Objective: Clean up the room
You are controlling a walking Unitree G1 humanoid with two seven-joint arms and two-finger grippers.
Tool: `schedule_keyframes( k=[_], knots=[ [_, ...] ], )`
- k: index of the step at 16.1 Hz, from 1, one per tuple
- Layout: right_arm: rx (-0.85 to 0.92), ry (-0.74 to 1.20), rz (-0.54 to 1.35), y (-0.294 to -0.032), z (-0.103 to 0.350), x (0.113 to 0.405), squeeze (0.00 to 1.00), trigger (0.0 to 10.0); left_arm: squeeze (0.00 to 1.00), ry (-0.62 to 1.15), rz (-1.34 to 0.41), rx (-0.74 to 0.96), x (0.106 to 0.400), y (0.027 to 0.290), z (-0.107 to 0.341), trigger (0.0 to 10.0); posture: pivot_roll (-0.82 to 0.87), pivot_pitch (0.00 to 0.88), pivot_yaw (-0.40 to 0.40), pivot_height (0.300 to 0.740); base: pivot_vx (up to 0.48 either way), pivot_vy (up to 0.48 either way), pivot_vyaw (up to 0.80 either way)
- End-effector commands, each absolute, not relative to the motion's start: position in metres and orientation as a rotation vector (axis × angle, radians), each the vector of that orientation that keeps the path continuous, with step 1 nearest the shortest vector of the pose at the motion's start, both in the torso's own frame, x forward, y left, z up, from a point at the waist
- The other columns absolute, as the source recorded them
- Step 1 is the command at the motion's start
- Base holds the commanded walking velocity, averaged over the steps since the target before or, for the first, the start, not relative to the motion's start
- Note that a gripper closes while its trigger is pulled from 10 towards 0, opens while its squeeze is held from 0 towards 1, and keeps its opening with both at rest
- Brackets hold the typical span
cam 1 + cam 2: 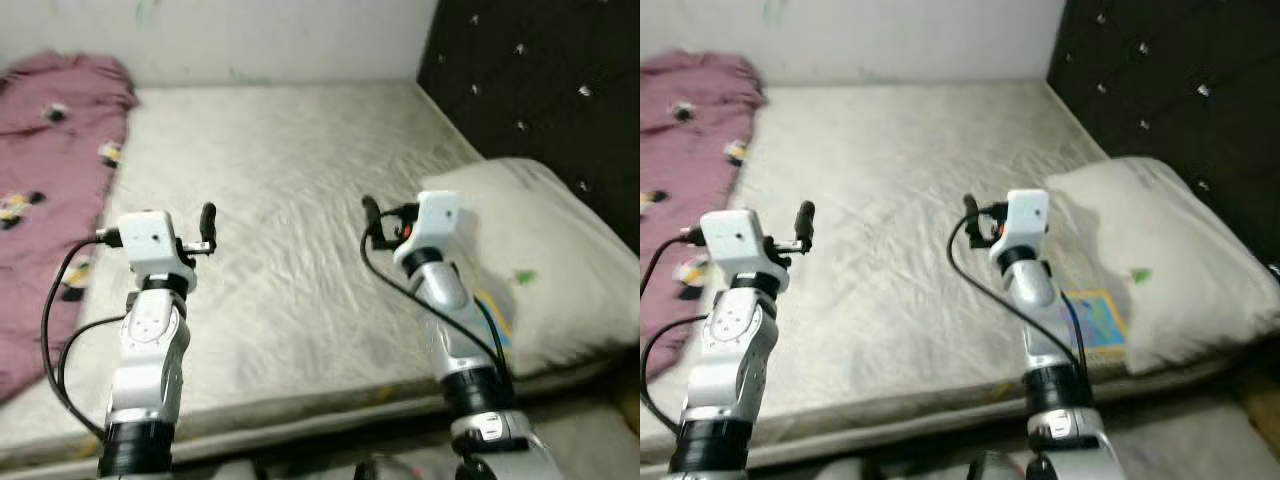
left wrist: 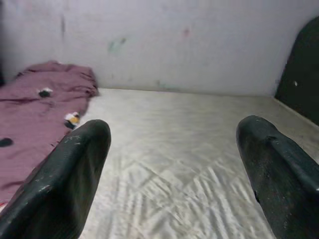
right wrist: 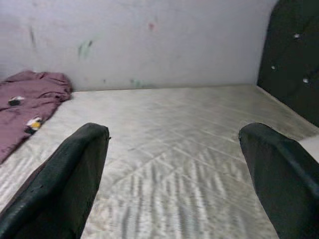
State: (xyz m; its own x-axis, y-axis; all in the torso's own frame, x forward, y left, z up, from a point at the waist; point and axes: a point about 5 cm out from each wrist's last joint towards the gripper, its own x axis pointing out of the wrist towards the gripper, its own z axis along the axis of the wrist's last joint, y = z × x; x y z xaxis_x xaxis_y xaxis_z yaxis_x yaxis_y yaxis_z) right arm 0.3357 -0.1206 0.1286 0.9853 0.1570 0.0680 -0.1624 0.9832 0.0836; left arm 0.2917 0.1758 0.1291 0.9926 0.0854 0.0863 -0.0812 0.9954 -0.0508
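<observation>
Lying crumpled on bare mattress (image 1: 300, 210): maroon blanket (image 1: 50, 180), bunched along mattress's left side up to white wall (image 1: 280, 35). Cream pillow (image 1: 540, 250) on mattress's right side, against black tufted headboard (image 1: 540, 70). Left gripper (image 1: 208, 232) and right gripper (image 1: 372, 220) both raised above mattress's near half, fingers (image 2: 65, 184) spread wide, nothing held. Colourful flat item (image 1: 1092, 318) beside pillow.

- At upper left I see a mauve-pink blanket (image 1: 50, 190) dotted with small black, white and yellow figures.
- The mattress (image 1: 290, 230) at centre is pale cream with quilted diamond stitching.
- Upper right, a black tufted headboard (image 1: 540, 80) with shiny studs.
- The cream pillow (image 1: 550, 250) at right carries a small green mark.
- The wall (image 1: 250, 35) is off-white with faint green smudges.
</observation>
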Motion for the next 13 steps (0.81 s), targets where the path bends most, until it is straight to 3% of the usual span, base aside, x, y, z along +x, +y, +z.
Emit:
schedule_keyframes(
  k=[1,13],
  knots=[
    [0.084,-0.051,0.114,-0.1339,0.1262,0.3358,0.0,10.0,0.0,-0.08,0.052,-0.061,0.2926,0.167,0.1284,10.0,-0.04,0.0,-0.026,0.74,0.0,0.472,0.0],
    [0.082,-0.051,0.105,-0.135,0.1269,0.3373,0.0,10.0,0.0,-0.078,0.054,-0.074,0.2932,0.1669,0.1288,10.0,-0.04,0.0,-0.022,0.74,0.0,0.47,-0.07]
  ],
)
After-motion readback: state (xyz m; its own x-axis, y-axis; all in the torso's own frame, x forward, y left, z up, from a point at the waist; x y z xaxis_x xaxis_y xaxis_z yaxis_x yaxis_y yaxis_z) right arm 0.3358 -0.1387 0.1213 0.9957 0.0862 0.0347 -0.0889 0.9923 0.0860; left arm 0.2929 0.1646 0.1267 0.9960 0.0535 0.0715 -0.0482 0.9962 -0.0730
